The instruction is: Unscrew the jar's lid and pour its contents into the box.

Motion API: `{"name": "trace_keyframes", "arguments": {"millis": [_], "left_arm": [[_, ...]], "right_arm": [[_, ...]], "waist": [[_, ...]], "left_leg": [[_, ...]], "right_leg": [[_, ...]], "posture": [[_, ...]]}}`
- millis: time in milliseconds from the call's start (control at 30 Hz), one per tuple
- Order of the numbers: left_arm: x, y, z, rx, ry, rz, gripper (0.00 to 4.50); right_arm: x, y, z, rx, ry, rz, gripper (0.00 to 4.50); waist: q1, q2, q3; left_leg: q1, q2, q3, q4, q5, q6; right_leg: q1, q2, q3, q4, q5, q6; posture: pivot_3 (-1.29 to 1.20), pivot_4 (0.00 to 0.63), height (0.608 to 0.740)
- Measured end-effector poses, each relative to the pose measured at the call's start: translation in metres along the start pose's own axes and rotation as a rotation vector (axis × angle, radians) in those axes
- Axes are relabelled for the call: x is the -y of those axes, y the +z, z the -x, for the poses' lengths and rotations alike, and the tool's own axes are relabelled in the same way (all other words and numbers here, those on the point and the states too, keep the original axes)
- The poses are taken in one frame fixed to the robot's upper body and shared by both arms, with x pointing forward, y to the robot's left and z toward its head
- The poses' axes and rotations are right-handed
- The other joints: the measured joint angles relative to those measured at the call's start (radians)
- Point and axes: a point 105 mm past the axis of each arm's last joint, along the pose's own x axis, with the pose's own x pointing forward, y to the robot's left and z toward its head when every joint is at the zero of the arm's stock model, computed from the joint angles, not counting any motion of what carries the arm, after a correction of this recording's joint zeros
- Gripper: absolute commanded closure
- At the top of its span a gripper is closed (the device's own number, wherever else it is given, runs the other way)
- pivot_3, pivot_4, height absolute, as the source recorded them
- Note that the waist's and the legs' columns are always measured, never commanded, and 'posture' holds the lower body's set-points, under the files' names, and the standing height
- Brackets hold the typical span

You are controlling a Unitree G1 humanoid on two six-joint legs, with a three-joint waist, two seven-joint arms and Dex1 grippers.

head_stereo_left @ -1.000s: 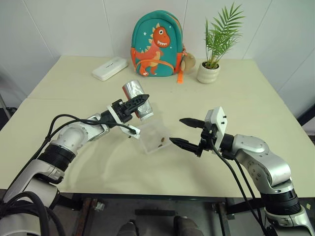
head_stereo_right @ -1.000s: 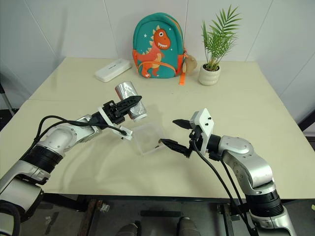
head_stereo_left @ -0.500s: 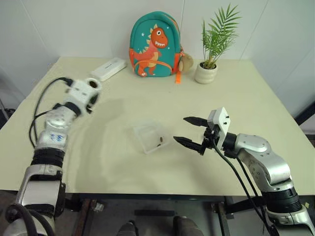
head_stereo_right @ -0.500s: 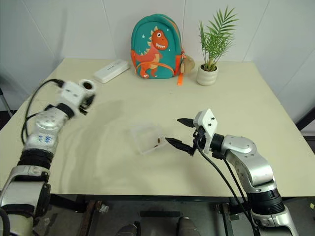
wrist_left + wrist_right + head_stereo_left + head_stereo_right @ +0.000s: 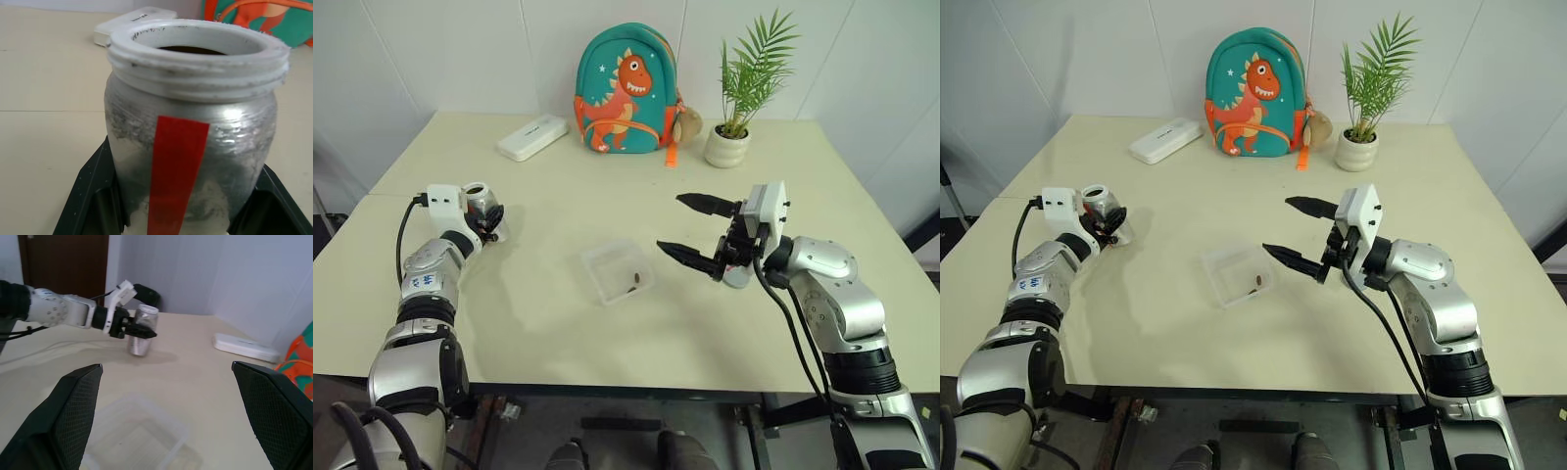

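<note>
My left gripper (image 5: 489, 220) is shut on the jar (image 5: 480, 204), which stands upright and lidless at the table's left side, at or just above the surface. The left wrist view shows the jar (image 5: 193, 147) close up: silvery wall, red mark, white threaded neck. The box (image 5: 619, 271) sits mid-table with a few dark brown contents (image 5: 632, 285) in it. My right gripper (image 5: 671, 222) hangs open and empty above the table, just right of the box. A pale round piece (image 5: 736, 277) under the right wrist may be the lid; I cannot tell.
A dinosaur backpack (image 5: 625, 90), a potted plant (image 5: 729, 137) and a flat white case (image 5: 531, 136) stand along the back of the table. A seam (image 5: 391, 194) crosses the tabletop on the left, near the jar.
The left arm swung the jar from its tilted pose over the box out to the left and turned it upright. The right gripper rose a little, still open.
</note>
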Motion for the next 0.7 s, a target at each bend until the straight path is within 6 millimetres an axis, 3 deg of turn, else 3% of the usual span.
{"name": "trace_keyframes", "arguments": {"millis": [33,167,300,500,700], "left_arm": [[-0.001,-0.005,0.002,-0.009,0.0,-0.001,2.54],[-0.003,-0.009,0.005,-0.021,-0.002,-0.003,1.32],[-0.005,-0.026,0.012,-0.068,-0.011,-0.002,0.17],[-0.01,-0.036,0.023,-0.1,-0.013,-0.065,0.06],[-0.015,-0.048,0.054,-0.167,-0.035,-0.172,0.06]], "right_arm": [[-0.002,0.001,0.001,-0.004,0.009,0.009,0.05],[-0.004,0.003,0.001,-0.004,0.016,0.012,0.0],[-0.004,0.002,0.0,-0.011,0.018,0.002,0.0],[-0.007,0.004,-0.001,-0.014,0.027,0.0,0.0],[-0.013,-0.003,0.005,-0.051,0.034,-0.029,0.0]], "waist": [[-0.002,0.0,0.0],[-0.002,0.0,0.0],[0.001,0.0,0.0],[0.001,0.0,0.0],[0.003,0.0,0.0]], "left_leg": [[0.0,0.0,0.0,0.0,0.0,0.0],[0.002,0.0,0.0,0.0,0.0,-0.001],[0.001,0.0,0.0,0.0,0.001,-0.001],[0.001,0.0,0.0,0.0,0.001,-0.001],[0.002,0.0,0.0,-0.001,0.001,-0.001]], "right_leg": [[0.0,0.0,0.0,0.0,0.0,0.0],[0.0,0.0,0.0,0.002,0.0,0.0],[0.0,0.0,0.0,0.002,0.0,-0.001],[0.0,0.0,0.0,0.001,0.0,-0.001],[0.0,0.0,0.001,0.002,0.0,-0.002]], "posture": [[0.0,0.15,0.74],[0.0,0.15,0.74],[0.0,0.15,0.74],[0.0,0.15,0.74],[0.0,0.15,0.74]]}}
